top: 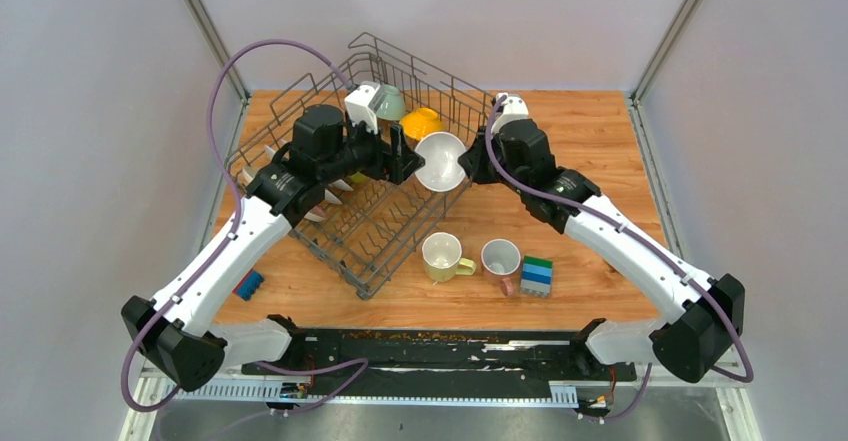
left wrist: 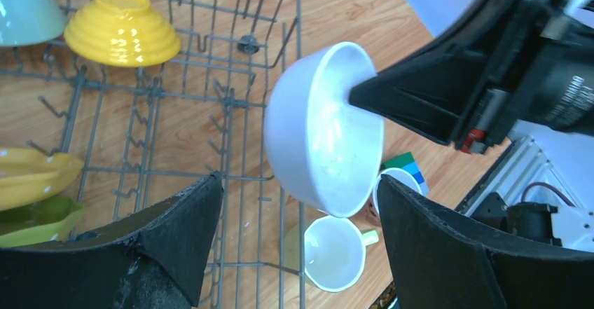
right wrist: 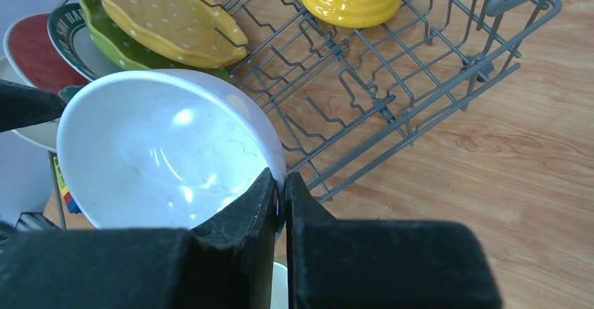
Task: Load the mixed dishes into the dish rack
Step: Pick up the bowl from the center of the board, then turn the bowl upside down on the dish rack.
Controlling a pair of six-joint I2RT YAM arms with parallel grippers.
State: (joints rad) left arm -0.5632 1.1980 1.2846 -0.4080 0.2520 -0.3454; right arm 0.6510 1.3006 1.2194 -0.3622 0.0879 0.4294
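Observation:
My right gripper (right wrist: 281, 183) is shut on the rim of a white bowl (right wrist: 161, 151) and holds it tilted in the air at the right side of the grey wire dish rack (top: 330, 226). The bowl (top: 441, 160) also shows in the left wrist view (left wrist: 322, 130). My left gripper (left wrist: 301, 197) is open just left of the bowl, over the rack. In the rack are a yellow-orange bowl (top: 422, 121), a pale green bowl (top: 391, 104), and plates (right wrist: 164, 18) standing at its left. A pale yellow mug (top: 442, 257) and a pink-handled mug (top: 501, 260) stand on the table.
Stacked green-blue toy blocks (top: 537, 275) stand right of the mugs. A small blue and red object (top: 248, 284) lies near the left arm. Grey walls close the table at left, right and back.

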